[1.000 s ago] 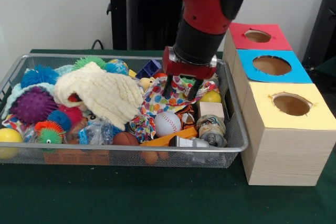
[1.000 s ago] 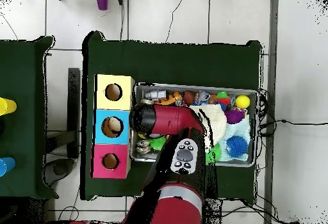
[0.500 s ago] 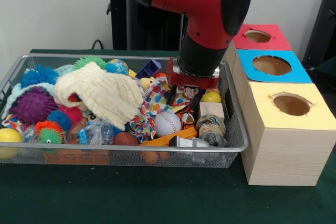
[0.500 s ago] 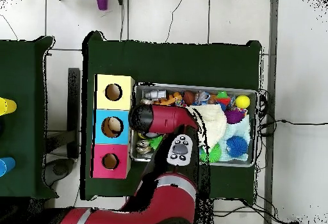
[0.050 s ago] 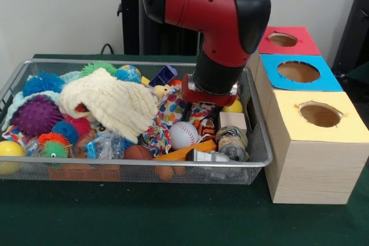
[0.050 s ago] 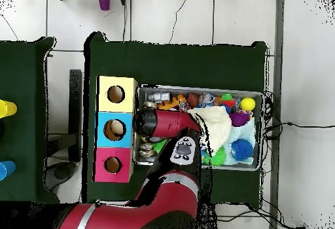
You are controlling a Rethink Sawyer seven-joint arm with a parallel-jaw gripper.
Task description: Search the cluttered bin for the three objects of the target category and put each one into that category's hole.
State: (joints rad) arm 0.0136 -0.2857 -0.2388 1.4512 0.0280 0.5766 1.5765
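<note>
Pincer (image 5: 199,113) is down in the clutter at centre-right of the wire bin (image 5: 259,162), just above the baseball (image 5: 184,135); it's open. Category boxes (image 5: 311,142) sit at frame right on the green worktop (image 5: 173,217).

The tool (image 5: 199,110) is sunk among the toys in the wire basket (image 5: 253,162), its tips hidden, but its grip is open. From overhead, the red arm (image 6: 167,123) covers the basket's left part. A black pedestal (image 5: 158,24) stands half hidden behind the arm.
</note>
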